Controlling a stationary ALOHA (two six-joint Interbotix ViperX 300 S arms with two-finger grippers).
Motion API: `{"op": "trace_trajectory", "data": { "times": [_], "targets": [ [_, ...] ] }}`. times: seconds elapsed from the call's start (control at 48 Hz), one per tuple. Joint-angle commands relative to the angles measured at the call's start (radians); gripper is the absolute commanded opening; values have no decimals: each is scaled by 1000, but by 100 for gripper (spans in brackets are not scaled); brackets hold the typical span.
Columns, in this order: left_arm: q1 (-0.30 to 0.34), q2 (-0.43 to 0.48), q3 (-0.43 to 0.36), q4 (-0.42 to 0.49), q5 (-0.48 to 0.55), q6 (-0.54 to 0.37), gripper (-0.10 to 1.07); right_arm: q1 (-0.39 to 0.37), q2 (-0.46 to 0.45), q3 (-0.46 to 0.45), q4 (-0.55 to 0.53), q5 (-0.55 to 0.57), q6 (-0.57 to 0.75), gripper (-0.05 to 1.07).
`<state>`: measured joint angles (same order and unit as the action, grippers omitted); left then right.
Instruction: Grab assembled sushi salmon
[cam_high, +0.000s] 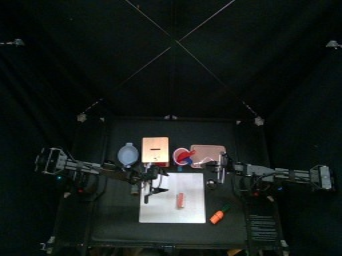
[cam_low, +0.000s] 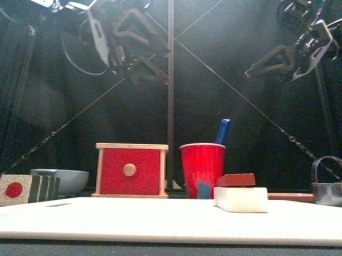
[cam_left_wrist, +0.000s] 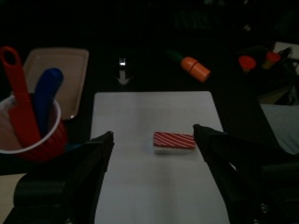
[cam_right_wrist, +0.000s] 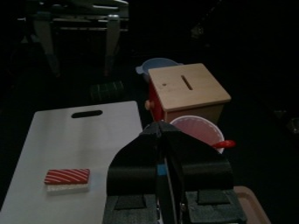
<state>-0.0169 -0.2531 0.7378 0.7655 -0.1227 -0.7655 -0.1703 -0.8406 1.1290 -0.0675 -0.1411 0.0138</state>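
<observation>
A: Where's the sushi (cam_left_wrist: 177, 141)?

B: Lying flat on the white board (cam_left_wrist: 140, 184), about the middle of it, red-and-white stripes up. It sits alone with bare board on every side, which I'd judge makes it easy to come at from above.

A: And the left pincer (cam_left_wrist: 153, 150)?

B: Spread fully wide, nothing in it. It hangs over the board with both jaws to the left of the sushi, not touching it. That looks like lining up for the grab.

A: The right pincer (cam_right_wrist: 162, 147)?

B: Clenched shut and empty, held back from the board, nearer the red cup (cam_right_wrist: 198, 133) and the wooden box (cam_right_wrist: 187, 91) that stand off the board's edge. Probably parked to keep out of the way.

A: Anything else close?

B: A small orange piece (cam_left_wrist: 195, 67) on the tabletop (cam_left_wrist: 251, 131) past the board's far end, well apart from the sushi.
</observation>
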Motion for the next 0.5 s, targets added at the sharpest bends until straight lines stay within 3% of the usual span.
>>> {"op": "trace_trajectory", "data": {
  "times": [0.0, 0.167, 0.312, 0.479],
  "targets": [
    [87, -81, 91, 54, -176, 23, 103, 5, 18, -25, -5, -35, 0, 6],
    [195, -163, 218, 60, -356, 100, 103, 14, 41, -34, -3, -87, 2, 6],
    [198, -190, 259, 52, -364, 170, 103, 29, 57, -34, -8, -109, -2, 6],
    [190, -202, 273, -21, -367, 233, 103, 25, 78, -28, -17, -115, -2, 6]
  ]
}}
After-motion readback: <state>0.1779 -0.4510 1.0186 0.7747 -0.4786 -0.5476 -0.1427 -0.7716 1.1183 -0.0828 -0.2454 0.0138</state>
